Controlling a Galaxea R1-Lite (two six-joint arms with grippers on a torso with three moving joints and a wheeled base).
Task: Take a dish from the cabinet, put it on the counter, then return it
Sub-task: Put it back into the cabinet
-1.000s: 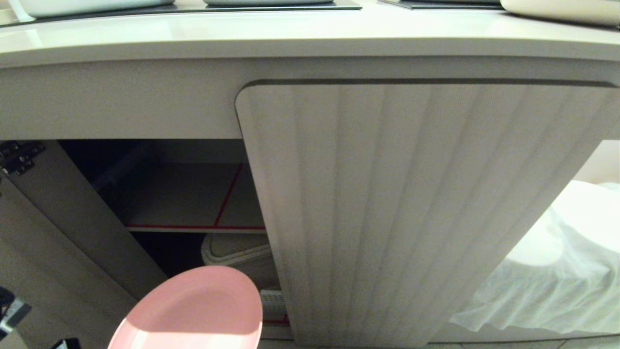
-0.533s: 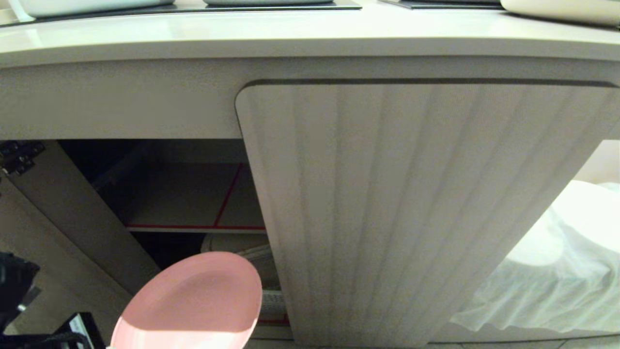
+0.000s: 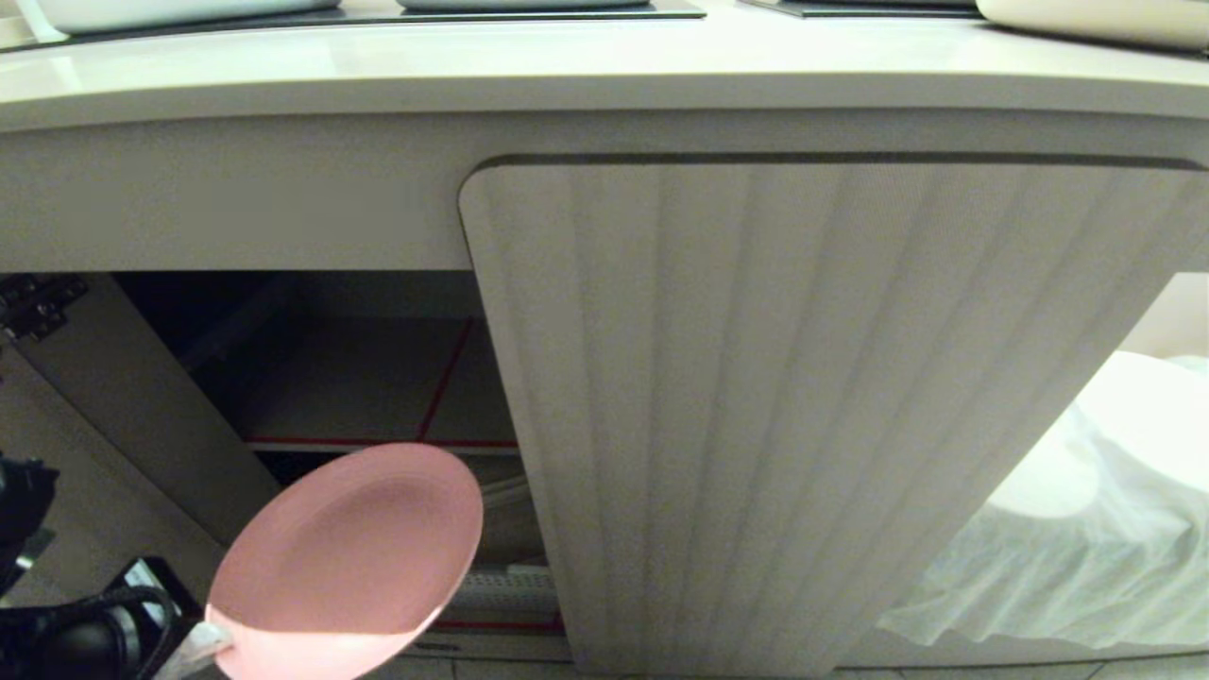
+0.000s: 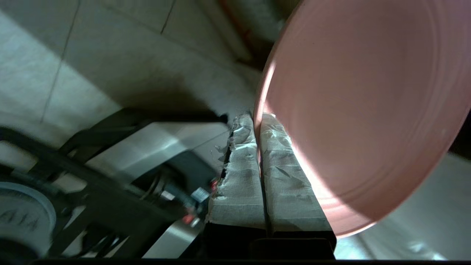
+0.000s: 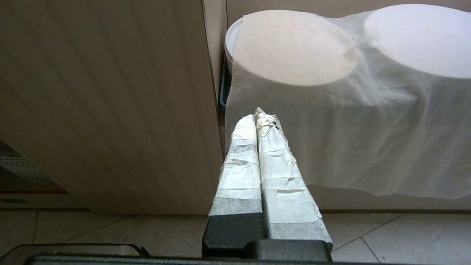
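Observation:
The pink dish [image 3: 345, 557] hangs tilted in front of the cabinet's open left bay, below the red-edged shelf [image 3: 378, 392]. My left gripper [image 3: 203, 642] is shut on the dish's lower left rim; in the left wrist view the taped fingers [image 4: 243, 173] pinch the edge of the dish [image 4: 368, 110]. The cabinet's fluted right door [image 3: 803, 406] is closed. The cream counter [image 3: 567, 66] runs along the top. My right gripper [image 5: 259, 114] is parked low beside that door, shut on nothing.
The open left door [image 3: 123, 416] with its black hinge [image 3: 38, 302] stands left of the bay. A pale perforated bin [image 3: 501, 590] sits on the lower level. A white cloth [image 3: 1067, 529] covers round stacks at the right. Tiled floor [image 5: 110, 228] lies below.
The dish has risen and shifted slightly left, now overlapping the shelf's red front edge. More of my left arm has come into the head view at the bottom left.

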